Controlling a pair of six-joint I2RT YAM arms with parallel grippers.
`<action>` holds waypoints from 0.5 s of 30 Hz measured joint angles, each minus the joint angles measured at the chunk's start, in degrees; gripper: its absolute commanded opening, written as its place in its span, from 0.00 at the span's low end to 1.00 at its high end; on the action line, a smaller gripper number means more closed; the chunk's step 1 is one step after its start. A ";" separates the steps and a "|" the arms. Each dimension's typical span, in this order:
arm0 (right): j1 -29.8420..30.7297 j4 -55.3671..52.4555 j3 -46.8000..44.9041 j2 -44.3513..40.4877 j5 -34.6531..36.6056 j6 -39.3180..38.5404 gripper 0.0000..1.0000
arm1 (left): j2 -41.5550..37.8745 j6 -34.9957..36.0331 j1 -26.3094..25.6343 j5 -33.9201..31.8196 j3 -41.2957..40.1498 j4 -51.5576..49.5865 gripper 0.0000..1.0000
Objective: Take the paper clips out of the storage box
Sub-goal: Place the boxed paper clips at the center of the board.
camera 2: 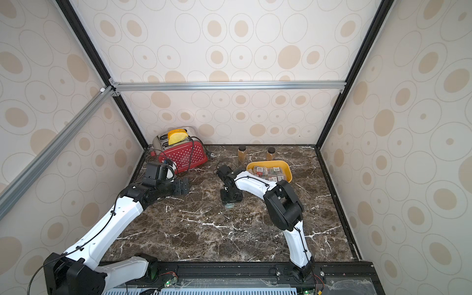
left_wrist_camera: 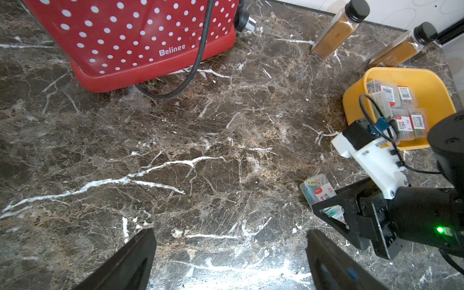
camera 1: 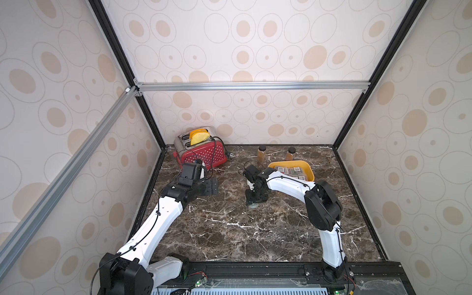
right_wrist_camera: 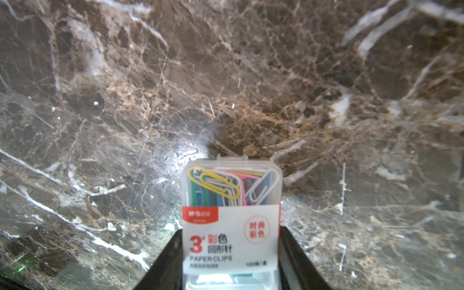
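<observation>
My right gripper (right_wrist_camera: 229, 242) clamps one paper-clip case (right_wrist_camera: 231, 195) low over the marble tabletop (right_wrist_camera: 100, 100), outside the yellow storage box (camera 1: 310, 171) but near it. My left gripper (left_wrist_camera: 231, 238) gapes empty. The other cases (left_wrist_camera: 401, 105) (most of the job) lie inside the box.

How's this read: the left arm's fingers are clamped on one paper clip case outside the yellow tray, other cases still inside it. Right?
Wrong arm. The fingers of the right gripper are clamped on the paper clip case, as the right wrist view shows; the left gripper stands open and empty. The case is outside the yellow tray, other cases still inside it.
</observation>
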 measured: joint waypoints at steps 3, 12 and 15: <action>0.00 -0.04 0.15 0.13 -0.20 0.00 0.52 | 0.00 -0.20 -0.02 0.07 -0.09 0.00 0.96; 0.02 -0.57 1.11 2.12 -1.53 -0.20 0.71 | 0.00 -0.48 -0.26 0.07 -0.74 0.00 0.97; 0.02 -0.90 1.20 2.51 -1.68 -0.20 0.69 | 0.00 -0.52 -0.26 0.04 -0.81 0.02 0.97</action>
